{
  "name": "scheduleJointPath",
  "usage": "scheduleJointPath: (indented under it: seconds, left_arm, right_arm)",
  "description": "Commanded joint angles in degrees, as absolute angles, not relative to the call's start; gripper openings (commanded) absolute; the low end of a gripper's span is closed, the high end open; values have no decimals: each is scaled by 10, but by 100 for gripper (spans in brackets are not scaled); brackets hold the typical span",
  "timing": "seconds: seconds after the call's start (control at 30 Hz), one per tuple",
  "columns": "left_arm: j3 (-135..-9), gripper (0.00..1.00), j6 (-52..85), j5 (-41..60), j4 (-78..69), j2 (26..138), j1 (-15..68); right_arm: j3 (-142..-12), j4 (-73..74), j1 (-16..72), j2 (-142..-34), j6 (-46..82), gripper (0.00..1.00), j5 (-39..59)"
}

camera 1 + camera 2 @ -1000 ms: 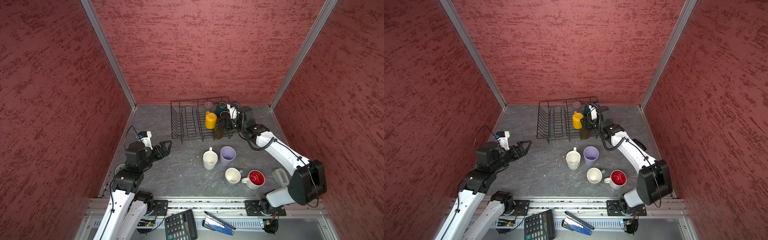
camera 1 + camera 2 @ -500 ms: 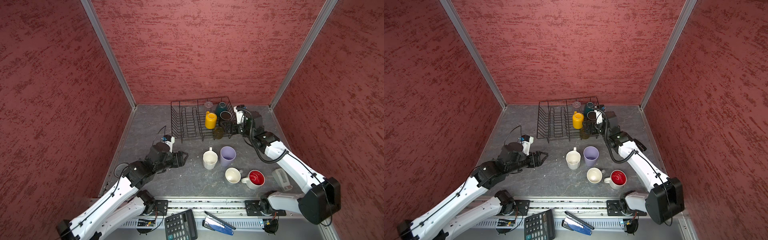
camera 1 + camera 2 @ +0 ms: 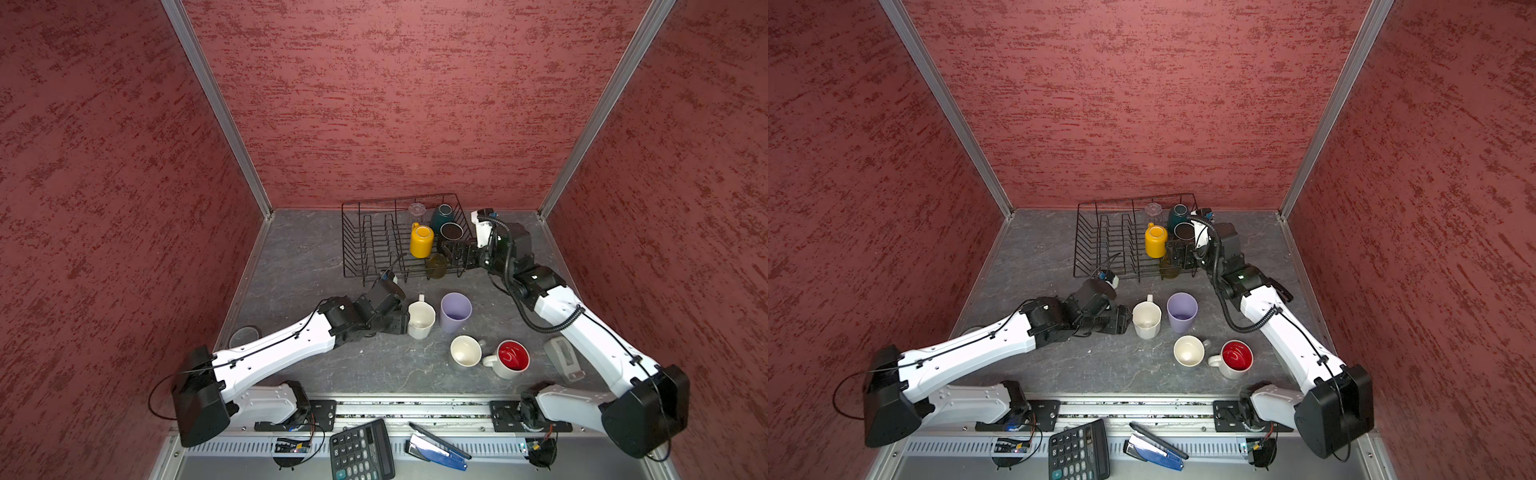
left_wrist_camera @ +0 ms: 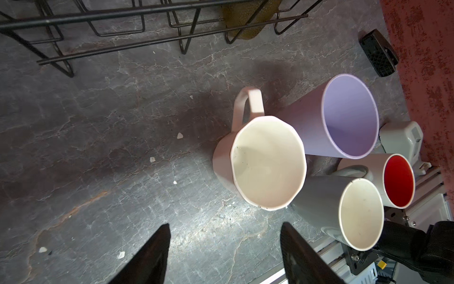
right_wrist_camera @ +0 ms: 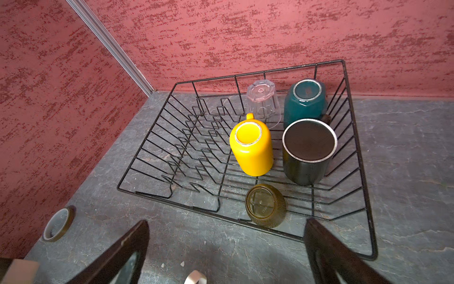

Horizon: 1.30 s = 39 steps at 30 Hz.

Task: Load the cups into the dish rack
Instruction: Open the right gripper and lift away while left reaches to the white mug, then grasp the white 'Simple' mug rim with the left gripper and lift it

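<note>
A black wire dish rack stood at the back of a grey stone-look table. Five upturned cups sat at its right end: a yellow ceramic mug, a black mug, a teal mug, a clear faceted glass and an olive-brown textured glass.

Four more stood upright in front of the rack: a cream-white faceted mug with its handle towards the rack, a lavender plastic tumbler just beside it, a pale grey mug and a white mug with a red inside.

The left gripper, jaws parted and empty, pointed at the cream-white mug, not yet around it. The right gripper, jaws spread wide and empty, hung at the rack's front right corner.

Likely risks: a closing jaw could shove the mug into the tumbler and topple it; the right gripper could clip the olive-brown glass
</note>
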<state>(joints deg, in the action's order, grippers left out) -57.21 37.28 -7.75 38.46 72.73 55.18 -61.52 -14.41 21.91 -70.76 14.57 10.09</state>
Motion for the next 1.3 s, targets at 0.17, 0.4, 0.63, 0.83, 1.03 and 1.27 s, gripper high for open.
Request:
scheduleJointPath:
  seconds: [0.17, 0.4, 0.63, 0.83, 1.03, 1.27]
  left_arm:
    - [-626, 71, 368, -89, 363, 808, 555]
    - [-641, 70, 368, -81, 362, 856, 555]
    - [-657, 67, 366, -85, 372, 900, 555]
    - [-661, 59, 366, -76, 373, 925, 553]
    - [-658, 47, 366, -67, 370, 936, 549]
    - [-643, 31, 369, -57, 366, 930, 545]
  right_arm:
    - [-597, -137, 216, -676, 142, 99, 99]
    - [-590, -141, 217, -662, 133, 99, 97]
    - [-586, -140, 217, -656, 128, 99, 97]
    - [-585, -139, 216, -654, 125, 99, 97]
    - [-582, -139, 216, -650, 122, 99, 96]
    - [-582, -138, 216, -648, 124, 99, 99]
